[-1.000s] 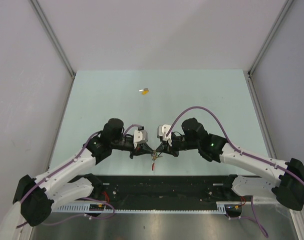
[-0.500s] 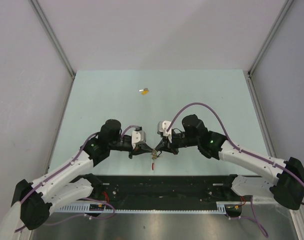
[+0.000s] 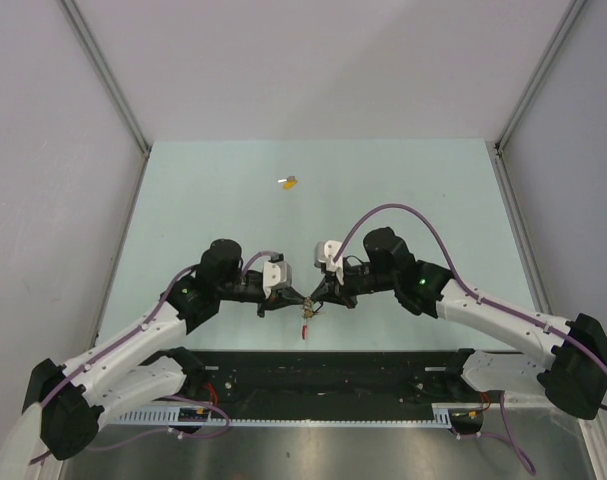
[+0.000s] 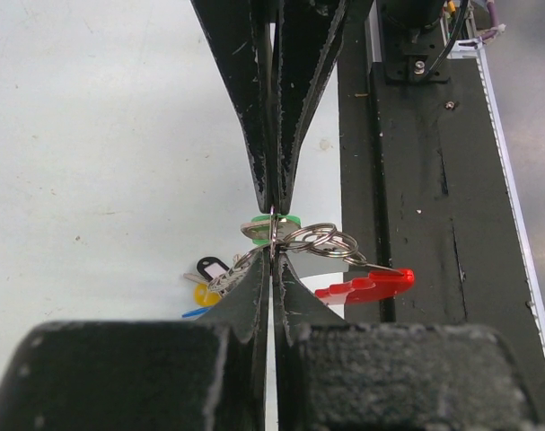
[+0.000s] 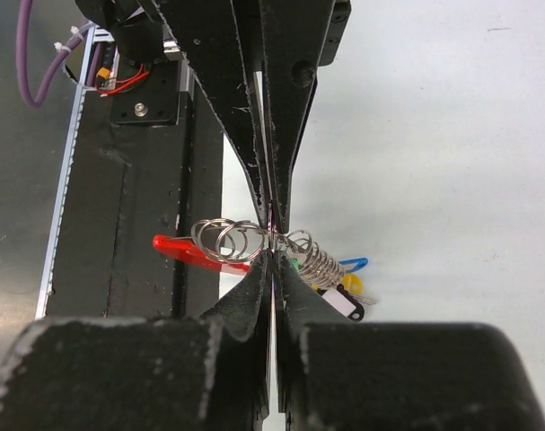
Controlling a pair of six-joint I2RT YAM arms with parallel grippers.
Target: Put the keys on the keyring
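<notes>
**Q:** Where is the keyring?
**A:** The keyring [image 4: 321, 241] is held low over the bench [image 3: 403, 190], at the centre and near the near edge. Its silver rings sit where the two hands meet tip to tip. Its red band [image 4: 366, 287] points toward the black base plate [image 3: 383, 370].

**Q:** Where are the keys?
**A:** The green-headed key [image 4: 265, 228] touches the rings, right at the fingertips. The yellow-headed key [image 3: 289, 182] lies alone on the bench, well apart, toward the far side.

**Q:** What is the state of each hand?
**A:** The left hand [image 4: 270, 269] has its fingers pressed together on the bunch. The right hand [image 5: 272, 262] does too. Each hand pinches the bunch by its silver rings.
</notes>
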